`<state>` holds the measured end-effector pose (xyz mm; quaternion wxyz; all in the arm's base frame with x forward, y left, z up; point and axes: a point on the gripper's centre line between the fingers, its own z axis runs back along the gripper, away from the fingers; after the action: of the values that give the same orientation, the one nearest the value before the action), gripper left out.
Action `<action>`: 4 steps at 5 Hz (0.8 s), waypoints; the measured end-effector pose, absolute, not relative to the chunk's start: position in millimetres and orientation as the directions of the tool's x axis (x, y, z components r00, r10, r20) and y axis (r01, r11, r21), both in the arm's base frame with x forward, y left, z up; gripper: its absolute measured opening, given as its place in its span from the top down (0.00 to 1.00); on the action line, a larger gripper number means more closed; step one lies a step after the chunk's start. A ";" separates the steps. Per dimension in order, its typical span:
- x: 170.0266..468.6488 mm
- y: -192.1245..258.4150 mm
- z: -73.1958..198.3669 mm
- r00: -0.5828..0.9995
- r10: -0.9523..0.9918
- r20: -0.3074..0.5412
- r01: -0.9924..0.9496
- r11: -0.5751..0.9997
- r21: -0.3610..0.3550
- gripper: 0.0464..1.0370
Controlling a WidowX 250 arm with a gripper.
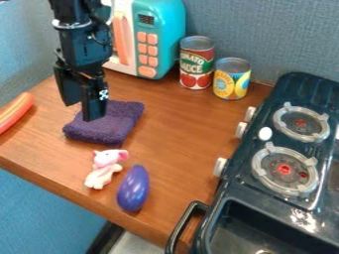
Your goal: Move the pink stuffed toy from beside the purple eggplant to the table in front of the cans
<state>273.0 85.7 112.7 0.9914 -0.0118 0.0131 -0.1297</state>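
The black gripper hangs at the upper left, over the left part of a folded dark purple cloth. It is open, its two fingers apart with nothing seen between them. Part of the cloth's back left is hidden behind it. In front of the cloth lies a small pink and white plush toy. Just right of the toy is a shiny purple eggplant, near the table's front edge.
A teal toy microwave stands behind the gripper. Right of it are a tomato sauce can and a yellow can. An orange sausage-like object lies far left. The black toy stove takes up the right side of the brown table.
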 end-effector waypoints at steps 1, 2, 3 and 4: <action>270.8 84.3 102.4 0.964 -0.259 -0.051 0.257 0.965 -0.050 0.04; 275.3 67.4 81.3 0.969 -0.246 -0.028 0.238 0.956 -0.171 0.04; 276.8 65.5 71.3 0.977 -0.212 -0.030 0.203 0.960 -0.194 0.04; 274.0 69.5 58.3 0.980 -0.181 -0.087 0.163 0.970 -0.182 0.04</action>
<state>274.0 69.5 58.3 0.9911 -0.0875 0.0513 -0.0867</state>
